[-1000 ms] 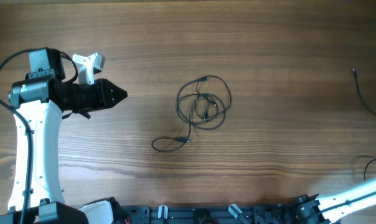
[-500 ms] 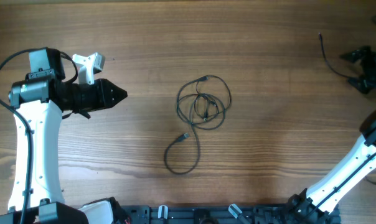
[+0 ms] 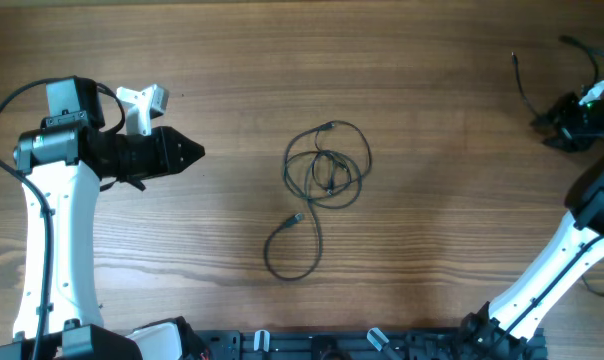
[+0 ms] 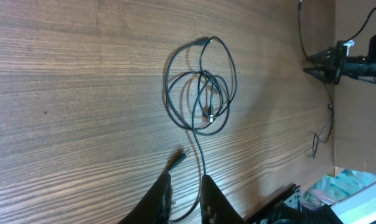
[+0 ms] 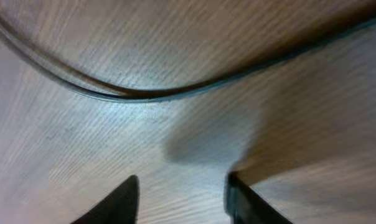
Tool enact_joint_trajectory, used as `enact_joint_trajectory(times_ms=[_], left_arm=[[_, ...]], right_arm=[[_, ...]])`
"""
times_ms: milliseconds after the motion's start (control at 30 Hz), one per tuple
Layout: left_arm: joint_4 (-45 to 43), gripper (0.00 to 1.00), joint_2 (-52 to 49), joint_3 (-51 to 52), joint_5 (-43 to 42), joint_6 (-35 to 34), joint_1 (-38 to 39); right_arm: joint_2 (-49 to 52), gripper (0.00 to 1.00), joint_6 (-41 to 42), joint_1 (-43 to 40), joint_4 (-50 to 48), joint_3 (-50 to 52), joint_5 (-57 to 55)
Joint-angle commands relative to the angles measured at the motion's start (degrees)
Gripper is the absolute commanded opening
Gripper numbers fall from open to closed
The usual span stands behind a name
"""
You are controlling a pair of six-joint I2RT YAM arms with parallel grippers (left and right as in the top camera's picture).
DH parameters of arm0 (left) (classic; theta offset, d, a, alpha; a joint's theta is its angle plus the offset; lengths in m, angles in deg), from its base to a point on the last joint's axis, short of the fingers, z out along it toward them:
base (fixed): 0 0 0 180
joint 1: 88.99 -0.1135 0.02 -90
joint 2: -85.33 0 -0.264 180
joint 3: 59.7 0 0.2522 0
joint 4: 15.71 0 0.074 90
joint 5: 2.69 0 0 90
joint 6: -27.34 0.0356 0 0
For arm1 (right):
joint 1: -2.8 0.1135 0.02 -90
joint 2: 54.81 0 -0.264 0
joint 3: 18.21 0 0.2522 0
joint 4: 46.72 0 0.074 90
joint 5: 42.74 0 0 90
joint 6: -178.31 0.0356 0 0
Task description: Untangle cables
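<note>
The cables (image 3: 329,168) lie as a small coiled tangle at mid-table, with a tail looping toward the front and ending in a plug (image 3: 296,219). In the left wrist view the same tangle (image 4: 206,93) lies ahead of my left gripper (image 4: 185,186). That gripper (image 3: 194,153) hovers far left of the tangle, nearly shut and holding nothing. My right gripper (image 3: 550,122) sits low at the far right corner beside a separate thin strand (image 3: 523,88). Its wrist view shows that strand (image 5: 150,94) arching just beyond the open fingers (image 5: 122,199), with only bare wood between them.
A white part (image 3: 144,104) sits by the left arm's wrist. Black fixtures (image 3: 332,345) line the front table edge. Thicker arm wiring (image 3: 582,48) runs at the top right corner.
My right arm swung from the front right edge up to the far right corner, and its jaws have narrowed. The tangle's tail shifted into a longer loop toward the front. Left arm unchanged.
</note>
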Motion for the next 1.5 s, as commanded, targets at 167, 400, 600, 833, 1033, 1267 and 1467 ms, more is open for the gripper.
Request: enact_joint_trajectory(times_ms=[167,400,600,833,1033,1267,1467], left_arm=[[-0.37,0.18,0.96,-0.28,-1.09,1.16,0.22],[-0.79,0.17,0.96,-0.28,-1.09,1.16,0.22],[-1.22,0.17,0.96,-0.28,-1.11,1.36,0.22],[-1.09,0.17,0.96,-0.28,0.52,1.36,0.22],[-1.03,0.17,0.96,-0.28,0.63,1.36,0.22],[-0.81,0.17,0.96,-0.28,0.61,1.97,0.22],[-0.13,0.17,0.96,-0.28,0.59,3.34,0.22]], right_arm=[[4.0,1.0,14.4,-0.17,3.82,2.32,-4.63],[4.0,1.0,-10.51,1.84,12.83,2.32,3.72],[3.89,0.99,-12.11,5.2,17.97,2.32,-1.73],[-4.74,1.0,-6.36,5.9,20.44,2.32,-9.49],[-20.55,1.0,-4.79,5.9,24.37,2.32,-12.92],[-37.92,1.0,9.22,5.64,24.55,8.13,-27.15],[-54.86,1.0,19.02,3.72,18.1,23.17,-31.65]])
